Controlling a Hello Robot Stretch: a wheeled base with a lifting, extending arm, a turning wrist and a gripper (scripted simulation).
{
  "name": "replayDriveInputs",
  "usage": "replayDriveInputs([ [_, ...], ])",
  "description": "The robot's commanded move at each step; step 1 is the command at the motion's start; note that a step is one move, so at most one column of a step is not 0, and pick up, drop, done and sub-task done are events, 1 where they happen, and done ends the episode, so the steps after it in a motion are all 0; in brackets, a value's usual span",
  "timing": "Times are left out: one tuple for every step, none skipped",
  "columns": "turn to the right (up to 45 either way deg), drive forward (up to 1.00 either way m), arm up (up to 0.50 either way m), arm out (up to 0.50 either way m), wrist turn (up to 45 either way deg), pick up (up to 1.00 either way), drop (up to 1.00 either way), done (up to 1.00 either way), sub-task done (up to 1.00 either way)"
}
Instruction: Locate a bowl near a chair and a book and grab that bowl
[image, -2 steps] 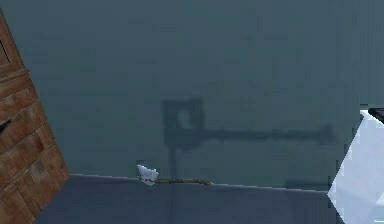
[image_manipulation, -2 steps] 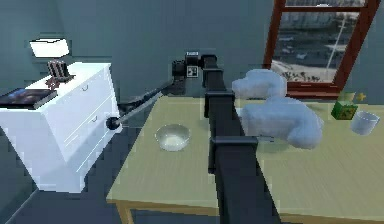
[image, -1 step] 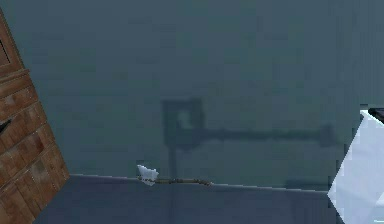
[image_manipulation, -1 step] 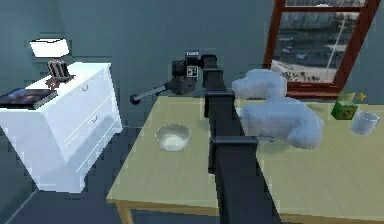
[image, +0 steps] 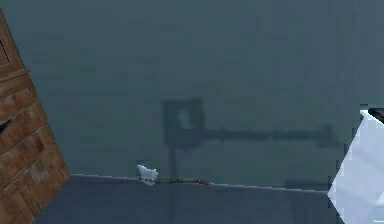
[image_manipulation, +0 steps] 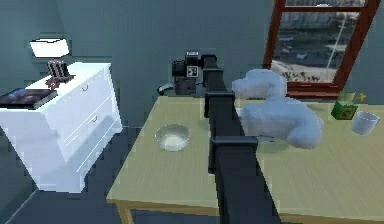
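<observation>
We can't tell how the fingers of the gripper (image_manipulation: 182, 78) stand, nor whether it holds anything — its far end merges into dark at the far edge of the table (image_manipulation: 330, 185). The arm (image_manipulation: 232, 150) crosses the tabletop as a dark bar. The bowl (image_manipulation: 173, 137) stands upright on the table just beside the arm, on the arm side view's left. It is pale inside, and we can't make out any contents. On the arm's other side a big pale blue-grey rounded figure (image_manipulation: 275, 115) lies on the table. Past it a green box (image_manipulation: 347, 108) and a pale cup (image_manipulation: 365, 122) stand side by side below the window (image_manipulation: 320, 45) — cup contents and box print too small to tell. A white dresser (image_manipulation: 70, 125) beside the table carries a lamp (image_manipulation: 50, 47) and a flat dark book-like thing (image_manipulation: 25, 97). Forward view: blue-grey wall (image: 200, 60), brown wooden cabinet (image: 20, 140) at its left edge.
</observation>
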Motion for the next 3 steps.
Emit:
replayDriveInputs([
  [0.0, 0.0, -0.3, 0.0, 0.0, 0.0, 0.0, 0.0, 0.0],
  [0.0, 0.0, 0.0, 0.0, 0.0, 1.0, 0.0, 0.0, 0.0],
  [0.0, 0.0, 0.1, 0.0, 0.0, 0.0, 0.0, 0.0, 0.0],
])
